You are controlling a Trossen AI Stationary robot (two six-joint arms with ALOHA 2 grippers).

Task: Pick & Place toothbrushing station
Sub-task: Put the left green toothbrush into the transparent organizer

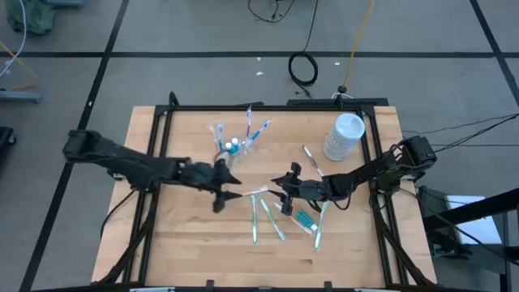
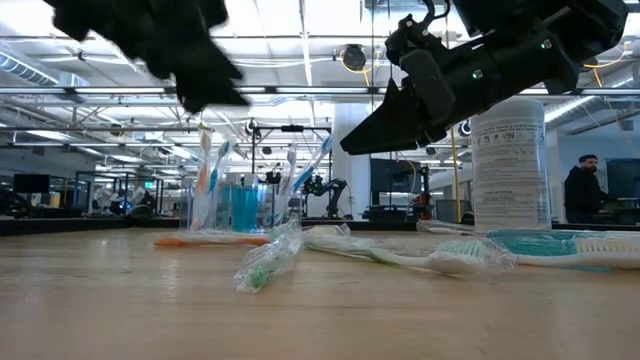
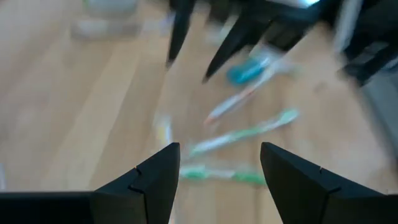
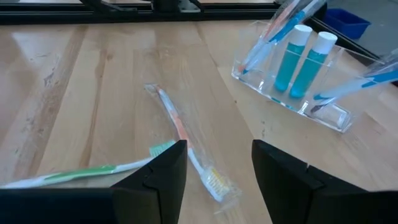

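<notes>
The left gripper (image 1: 229,186) hovered spread, empty, mid-table. Wrapped toothbrushes (image 1: 268,217) lay toward the front edge: light, slim, slippery film, best pinched mid-handle. The right gripper (image 1: 280,183), spread, hung over an orange-handled toothbrush (image 4: 176,127).

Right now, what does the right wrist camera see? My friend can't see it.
The open right gripper hovers over a wrapped orange toothbrush on the wooden table. A green toothbrush lies beside it; a clear holder with two blue tubes stands beyond.
</notes>
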